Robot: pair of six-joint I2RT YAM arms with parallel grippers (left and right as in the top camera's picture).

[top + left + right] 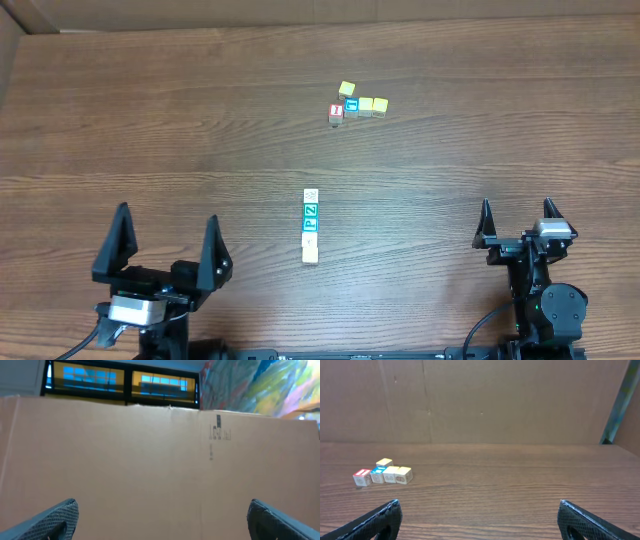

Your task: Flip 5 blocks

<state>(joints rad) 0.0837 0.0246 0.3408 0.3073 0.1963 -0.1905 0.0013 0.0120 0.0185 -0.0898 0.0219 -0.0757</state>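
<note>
A short column of several small wooden blocks [311, 225] lies at the table's middle. From far to near it runs whitish [311, 195], teal-green faced [311, 210], blue faced [311, 224], then two pale ones [311, 248]. My left gripper [168, 214] hovers at the near left, open and empty, well left of the column. In the left wrist view the gripper [162, 521] faces a cardboard wall. My right gripper [517, 204] stands open at the near right, far from the column. The column is out of both wrist views, and the right gripper [480, 516] holds nothing.
A far cluster holds a red-faced cube [336, 112] [362, 477], a blue-faced cube [351, 103] [377, 475] and yellow cubes [373, 105] [384, 463]. A cardboard wall [150, 450] [495, 400] rims the table's far side and left corner.
</note>
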